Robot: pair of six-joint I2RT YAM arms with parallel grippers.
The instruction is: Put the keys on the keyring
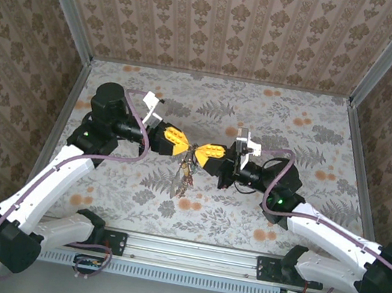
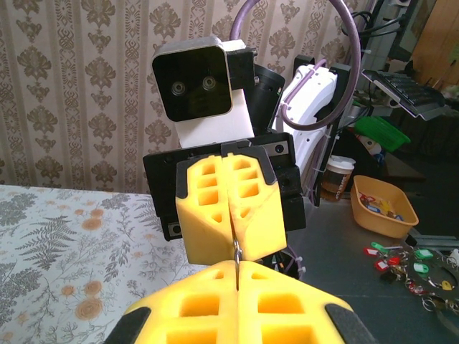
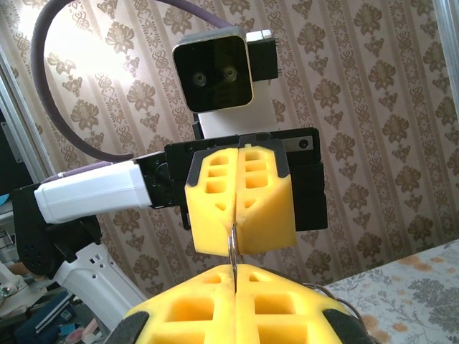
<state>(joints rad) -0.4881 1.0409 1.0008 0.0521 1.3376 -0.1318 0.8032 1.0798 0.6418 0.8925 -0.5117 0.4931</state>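
Above the middle of the table my left gripper (image 1: 189, 145) and right gripper (image 1: 198, 148) almost meet tip to tip, both shut. A thin metal loop, the keyring (image 3: 232, 247), runs edge-on from one pair of yellow fingers into the other; it is also in the left wrist view (image 2: 236, 251). A thin wire curve (image 3: 349, 309) shows beside my right fingers. Under the fingertips hangs a bunch of small keys (image 1: 185, 173) and charms, down toward the floral tabletop. I cannot tell single keys apart. My left gripper's own tips (image 2: 237, 264) and my right gripper's own tips (image 3: 234, 269) stop just short of the opposite fingers.
Wallpapered walls close in the floral table (image 1: 276, 123) on three sides, and a metal rail (image 1: 192, 256) runs along the near edge. Beyond the table stand an orange bowl of key tags (image 2: 380, 208), a paper cup (image 2: 337, 175) and loose tags (image 2: 409, 261).
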